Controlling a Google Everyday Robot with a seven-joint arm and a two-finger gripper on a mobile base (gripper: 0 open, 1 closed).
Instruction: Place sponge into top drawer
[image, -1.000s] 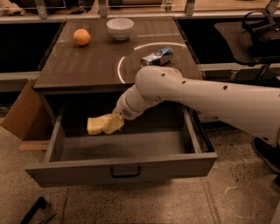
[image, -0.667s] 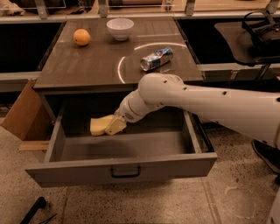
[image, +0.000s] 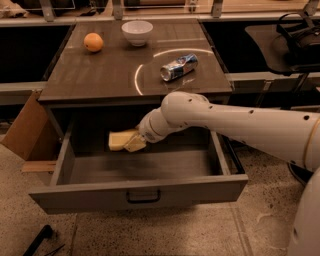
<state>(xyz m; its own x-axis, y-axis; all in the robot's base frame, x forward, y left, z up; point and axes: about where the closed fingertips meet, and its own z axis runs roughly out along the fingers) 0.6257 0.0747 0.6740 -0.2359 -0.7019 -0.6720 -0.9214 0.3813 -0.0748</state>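
1. The cream hand is letting go of one soft, pale yellow sponge. The sponge juts toward 9 o'clock over the back of the open top drawer, which is flat grey metal.
2. The dark surface carries one round orange at 10 o'clock, one white bowl at 12 and one crushed can at 3.

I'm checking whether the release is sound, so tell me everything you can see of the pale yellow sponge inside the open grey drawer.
The pale yellow sponge is a soft-looking rectangular block, roughly level with its long side across the view. Its right end is being released by the cream-fingered gripper, which is inside the open grey metal top drawer. The sponge sits toward the drawer's back left, in front of the dark rear. Whether it is clear of the drawer floor or rests on it cannot be told.
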